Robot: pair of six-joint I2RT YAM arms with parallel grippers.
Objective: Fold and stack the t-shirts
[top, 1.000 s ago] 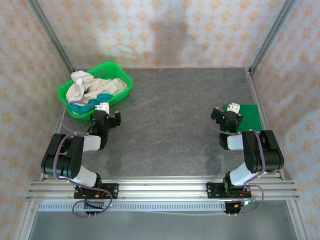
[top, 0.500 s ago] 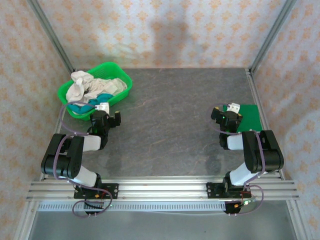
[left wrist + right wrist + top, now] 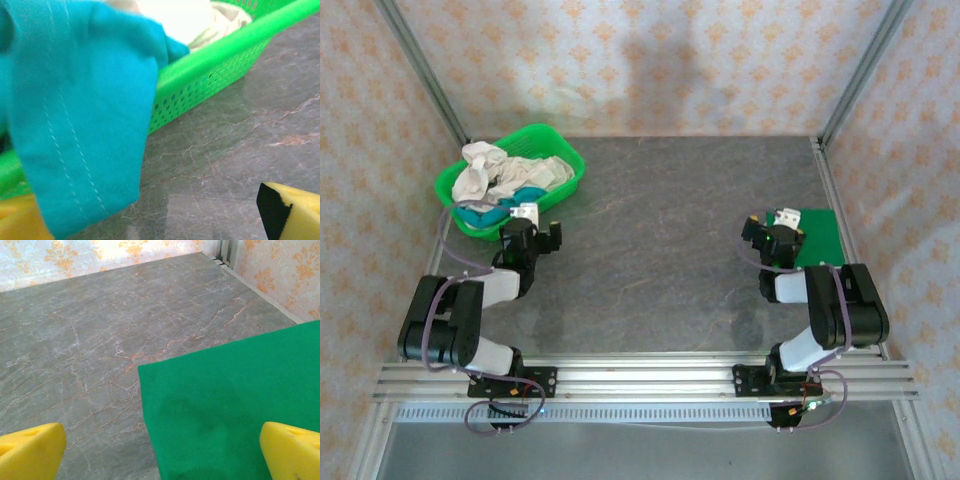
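Left jaws wide apart by teal t-shirt (image 3: 80,115) and basket (image 3: 215,65); right jaws likewise, over mat (image 3: 230,405)

My left gripper (image 3: 533,228) sits low at the near side of the green basket (image 3: 573,166), which stands at the far left of the grey stone-patterned table (image 3: 660,220). The gripper's jaws are apart, just beside the teal t-shirt (image 3: 480,214) that spills over the basket's near rim. Crumpled cream t-shirts (image 3: 505,172) are heaped in the basket behind the teal one. On the right side, my right gripper (image 3: 772,228) rests with its jaws spread at the left edge of the flat green mat (image 3: 822,238), which lies against the right rail. Both my arms are folded back towards their bases on the aluminium bar (image 3: 640,378) at the near edge.
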